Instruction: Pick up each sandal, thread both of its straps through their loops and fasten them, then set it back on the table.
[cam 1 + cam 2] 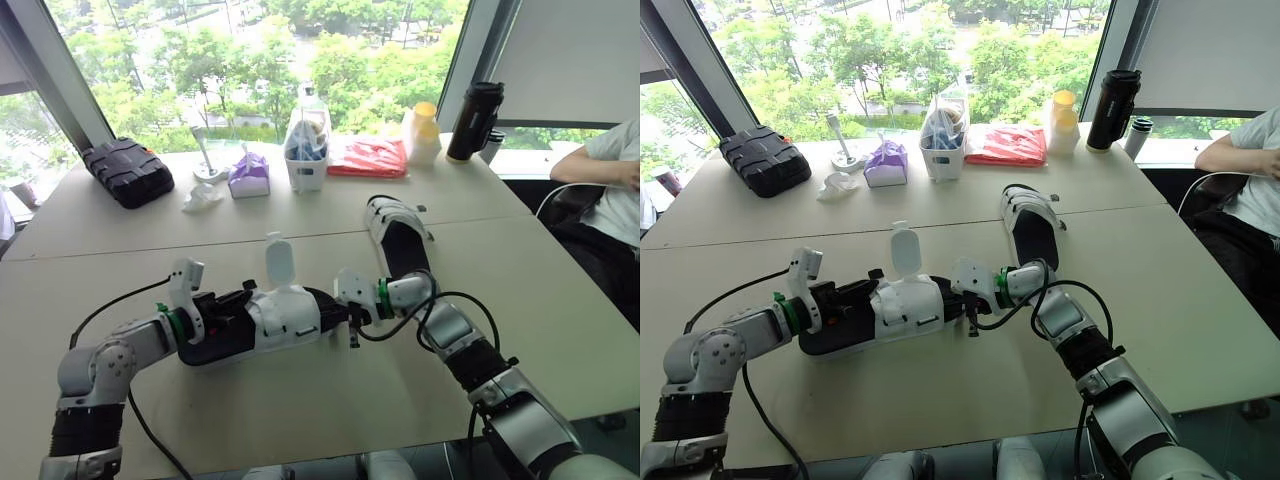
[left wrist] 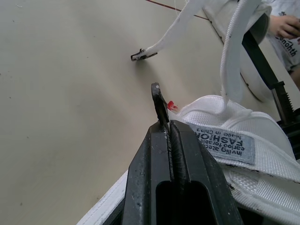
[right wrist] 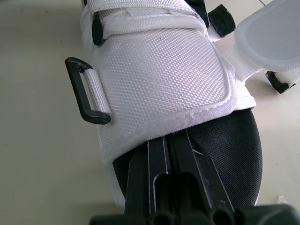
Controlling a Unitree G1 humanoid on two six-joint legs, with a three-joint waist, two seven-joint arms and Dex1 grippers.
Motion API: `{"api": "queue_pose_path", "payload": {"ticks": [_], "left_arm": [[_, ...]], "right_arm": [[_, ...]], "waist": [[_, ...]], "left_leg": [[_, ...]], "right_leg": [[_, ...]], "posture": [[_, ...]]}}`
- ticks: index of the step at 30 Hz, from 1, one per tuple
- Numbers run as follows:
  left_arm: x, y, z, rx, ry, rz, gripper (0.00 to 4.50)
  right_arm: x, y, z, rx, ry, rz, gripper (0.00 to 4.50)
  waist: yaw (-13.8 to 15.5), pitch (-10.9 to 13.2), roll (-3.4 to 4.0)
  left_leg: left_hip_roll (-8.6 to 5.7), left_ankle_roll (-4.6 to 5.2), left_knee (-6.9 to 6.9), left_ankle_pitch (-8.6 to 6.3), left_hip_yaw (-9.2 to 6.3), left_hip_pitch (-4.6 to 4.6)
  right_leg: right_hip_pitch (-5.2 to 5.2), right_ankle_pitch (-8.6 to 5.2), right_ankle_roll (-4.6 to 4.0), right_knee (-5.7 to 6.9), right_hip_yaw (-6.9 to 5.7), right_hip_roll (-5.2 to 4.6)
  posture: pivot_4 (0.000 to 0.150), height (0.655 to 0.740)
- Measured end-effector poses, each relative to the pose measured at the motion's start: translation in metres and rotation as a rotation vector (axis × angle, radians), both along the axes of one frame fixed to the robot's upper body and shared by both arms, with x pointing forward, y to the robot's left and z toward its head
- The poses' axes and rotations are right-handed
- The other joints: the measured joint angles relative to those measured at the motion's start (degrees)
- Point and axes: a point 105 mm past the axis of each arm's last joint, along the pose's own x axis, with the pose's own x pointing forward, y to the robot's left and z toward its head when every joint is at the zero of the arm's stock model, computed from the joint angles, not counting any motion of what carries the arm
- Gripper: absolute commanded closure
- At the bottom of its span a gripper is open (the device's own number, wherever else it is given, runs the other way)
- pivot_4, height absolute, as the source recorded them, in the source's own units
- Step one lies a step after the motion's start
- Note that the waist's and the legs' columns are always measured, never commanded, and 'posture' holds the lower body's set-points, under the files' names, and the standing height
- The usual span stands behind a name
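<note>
near sandal [image 1: 285,315] lies mid-table between my grippers: white mesh upper, black footbed, one strap [image 1: 279,260] standing up. my left gripper [image 2: 161,110] is pressed together at the upper's ankle-side edge, my right gripper [image 3: 166,140] pressed together under the toe flap. two sandals counted, the second sandal [image 1: 398,240] farther right.

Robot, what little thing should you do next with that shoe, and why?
Probably keep the right gripper at the toe of the sandal, open the left gripper to work the loose strap standing up, and steer it toward the black loop. The strap is not threaded yet, and the left gripper is at the upper's ankle-side edge.
</note>
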Motion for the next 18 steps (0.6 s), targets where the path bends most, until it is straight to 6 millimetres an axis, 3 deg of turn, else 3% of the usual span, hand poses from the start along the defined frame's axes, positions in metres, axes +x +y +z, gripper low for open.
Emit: {"api": "queue_pose_path", "payload": {"ticks": [4, 7, 9, 12, 14, 18], "left_arm": [[0.005, -0.001, -0.003, -0.009, 0.016, 0.016, 4.45], [0.007, 0.001, -0.007, -0.008, 0.027, 0.040, 3.58], [0.009, 0.008, -0.012, 0.018, 0.041, 0.076, 2.67], [0.008, 0.004, -0.010, 0.015, 0.030, 0.058, 1.07], [0.009, 0.001, -0.007, 0.014, 0.020, 0.047, 0.25], [0.013, 0.004, -0.007, 0.022, 0.007, 0.078, 0.25]], "right_arm": [[0.001, 0.000, -0.001, -0.007, -0.006, -0.002, 4.50], [0.001, -0.001, -0.002, -0.013, -0.004, -0.005, 4.50], [0.000, -0.001, -0.003, -0.014, -0.005, -0.005, 4.50], [0.000, -0.001, -0.003, -0.015, -0.005, -0.004, 4.50], [0.000, -0.001, -0.004, -0.017, -0.004, -0.004, 4.50], [-0.001, -0.002, -0.006, -0.022, -0.001, -0.006, 4.50]], "waist": [[0.04, -0.07, 0.03], [0.06, -0.07, 0.04], [-0.03, -0.07, 0.04], [-0.01, -0.13, 0.12], [-0.01, -0.18, 0.22], [-0.26, -0.28, 0.39]], "left_leg": [[0.00, 0.08, -0.02, -0.05, -0.01, 0.24], [0.00, 0.12, -0.13, -0.08, -0.02, 0.75], [0.00, 0.14, -0.14, -0.09, -0.02, 0.77], [0.01, 0.15, -0.13, -0.09, -0.02, 0.78], [0.02, 0.13, -0.14, -0.08, -0.04, 0.80], [0.02, 0.05, -0.13, -0.03, -0.06, 0.91]], "right_leg": [[0.27, 0.00, 0.00, 0.00, 0.00, 0.00], [0.79, -0.03, 0.01, -0.09, -0.01, 0.01], [0.82, -0.03, 0.01, -0.12, -0.02, 0.01], [0.84, -0.04, 0.02, -0.13, -0.01, 0.01], [0.84, -0.04, 0.02, -0.09, -0.02, 0.02], [0.93, -0.04, 0.02, -0.06, -0.02, 0.14]], "posture": [[0.150, 0.7400], [0.150, 0.7400], [0.150, 0.7400], [0.150, 0.7400], [0.150, 0.7400], [0.150, 0.7400]]}}
